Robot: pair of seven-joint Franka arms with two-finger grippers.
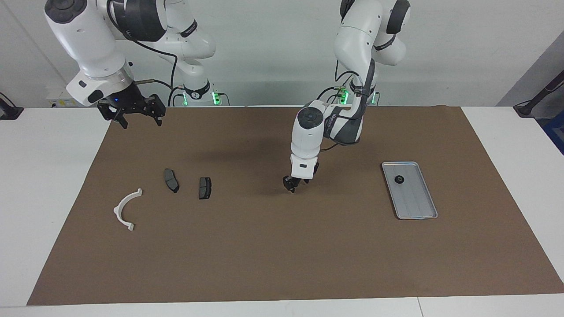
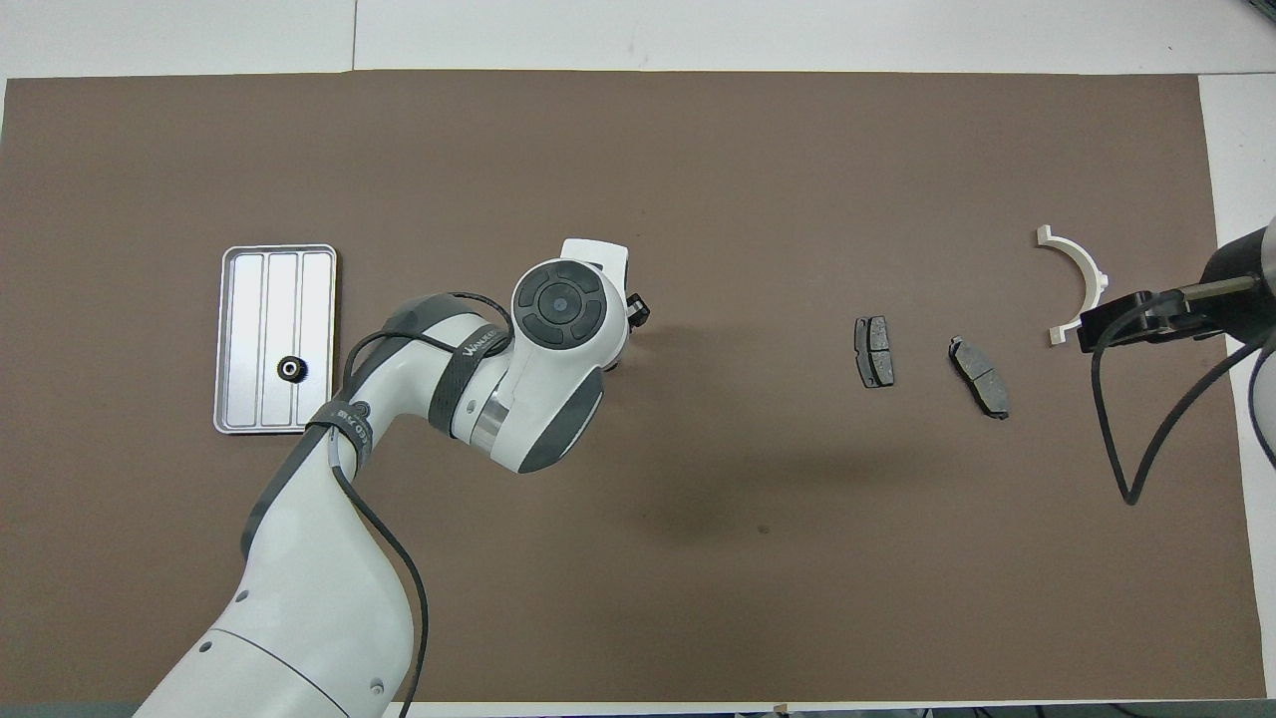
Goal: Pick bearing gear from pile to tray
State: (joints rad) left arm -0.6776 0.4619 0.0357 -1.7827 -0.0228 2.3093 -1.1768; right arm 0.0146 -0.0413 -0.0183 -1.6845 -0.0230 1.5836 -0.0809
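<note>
The silver tray [image 1: 416, 202] lies toward the left arm's end of the mat, and it also shows in the overhead view [image 2: 259, 299]. One small black bearing gear [image 1: 399, 179] [image 2: 290, 369] lies in it. The pile's white curved bracket [image 1: 125, 209] [image 2: 1077, 284] and two dark brake pads [image 1: 171, 180] [image 1: 205, 188] lie toward the right arm's end. My left gripper [image 1: 291, 185] hangs low over the bare mat between the tray and the pads, mostly hidden under its own hand in the overhead view [image 2: 636, 309]. My right gripper [image 1: 134, 116] is open, empty and raised, and is moving.
A brown mat [image 1: 282, 246] covers most of the white table. The left arm's elbow and forearm [image 2: 478, 399] slope down from high over the mat beside the tray. The right arm's cable [image 2: 1126, 419] hangs near the bracket.
</note>
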